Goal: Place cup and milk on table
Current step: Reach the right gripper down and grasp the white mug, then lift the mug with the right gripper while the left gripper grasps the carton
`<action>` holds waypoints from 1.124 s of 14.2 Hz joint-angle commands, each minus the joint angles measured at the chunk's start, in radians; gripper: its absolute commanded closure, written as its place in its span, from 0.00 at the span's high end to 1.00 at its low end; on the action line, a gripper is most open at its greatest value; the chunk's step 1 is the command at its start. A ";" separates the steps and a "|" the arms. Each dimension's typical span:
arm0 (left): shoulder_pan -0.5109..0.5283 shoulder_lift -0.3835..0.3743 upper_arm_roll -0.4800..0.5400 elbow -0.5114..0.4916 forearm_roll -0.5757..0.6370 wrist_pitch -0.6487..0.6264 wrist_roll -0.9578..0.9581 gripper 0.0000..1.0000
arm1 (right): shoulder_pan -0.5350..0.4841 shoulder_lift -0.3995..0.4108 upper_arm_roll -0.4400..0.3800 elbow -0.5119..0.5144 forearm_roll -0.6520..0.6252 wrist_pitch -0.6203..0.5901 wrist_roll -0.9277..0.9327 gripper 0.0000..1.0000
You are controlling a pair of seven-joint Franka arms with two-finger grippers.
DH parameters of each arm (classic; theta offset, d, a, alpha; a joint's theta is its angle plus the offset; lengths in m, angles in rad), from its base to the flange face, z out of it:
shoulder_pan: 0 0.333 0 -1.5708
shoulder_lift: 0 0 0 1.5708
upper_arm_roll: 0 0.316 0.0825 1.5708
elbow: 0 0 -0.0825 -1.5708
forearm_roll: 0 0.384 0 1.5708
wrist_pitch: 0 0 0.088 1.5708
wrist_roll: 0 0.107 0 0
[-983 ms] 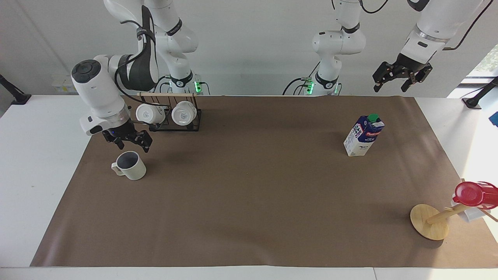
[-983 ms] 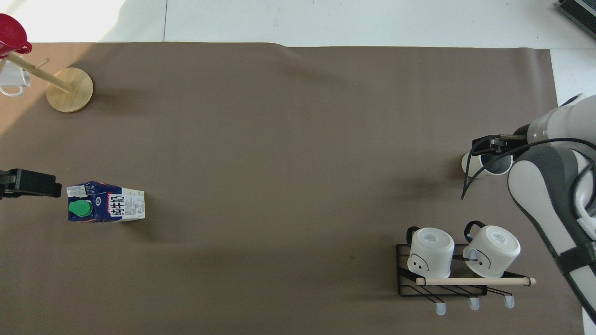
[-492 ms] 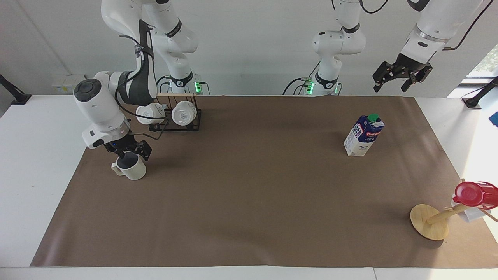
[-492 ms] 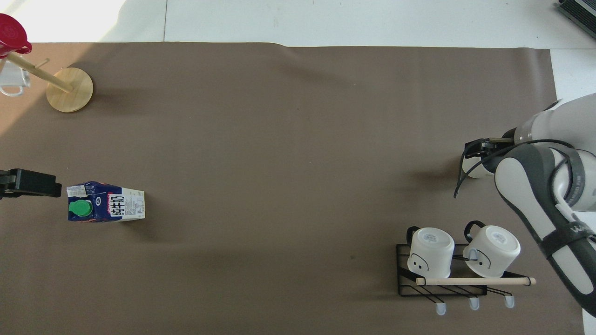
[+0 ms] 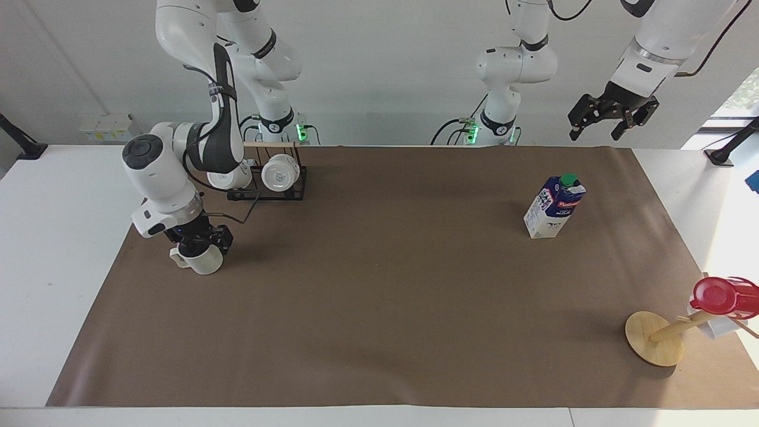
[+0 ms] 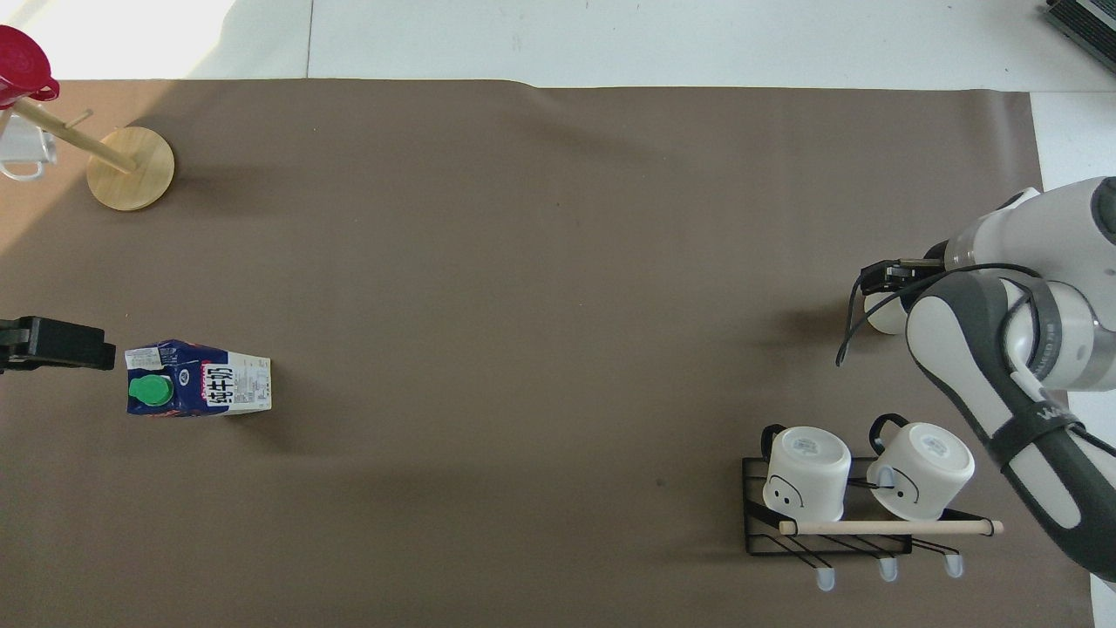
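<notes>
The off-white ribbed cup (image 5: 204, 262) stands upright on the brown sheet of the table (image 5: 379, 308) at the right arm's end; in the overhead view only its edge (image 6: 879, 317) shows under the arm. My right gripper (image 5: 198, 240) is down at the cup's rim, covering its opening. The blue-and-white milk carton (image 5: 554, 206) with its green cap stands upright toward the left arm's end; it also shows in the overhead view (image 6: 199, 390). My left gripper (image 5: 612, 115) hangs open and empty high in the air, over the table's edge near the carton, and waits.
A black wire rack (image 5: 270, 178) holding two smooth white mugs (image 6: 863, 475) stands nearer to the robots than the cup. A wooden mug tree (image 5: 655, 338) carrying a red cup (image 5: 720, 295) stands at the left arm's end, farther from the robots than the carton.
My right gripper has come down from just above the cup to its rim, and now covers the opening. The cup, the carton and the left arm have not moved.
</notes>
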 commanded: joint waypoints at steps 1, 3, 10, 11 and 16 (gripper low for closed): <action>0.006 0.000 -0.002 0.016 0.009 -0.021 -0.007 1.00 | -0.005 0.001 0.003 -0.007 -0.015 0.017 -0.013 0.84; 0.007 -0.001 -0.002 0.016 0.009 -0.024 -0.008 1.00 | -0.005 -0.001 0.003 -0.009 -0.015 0.007 -0.010 0.81; 0.009 -0.006 0.001 0.013 0.009 -0.052 0.003 1.00 | -0.012 -0.009 0.003 -0.019 -0.015 -0.029 -0.033 0.05; 0.009 -0.009 0.001 0.010 0.009 -0.055 0.006 1.00 | -0.017 -0.009 0.005 -0.013 -0.015 -0.039 -0.036 0.00; 0.029 -0.065 0.004 -0.082 0.009 -0.030 0.013 1.00 | -0.016 -0.018 0.005 0.030 -0.015 -0.069 -0.037 0.00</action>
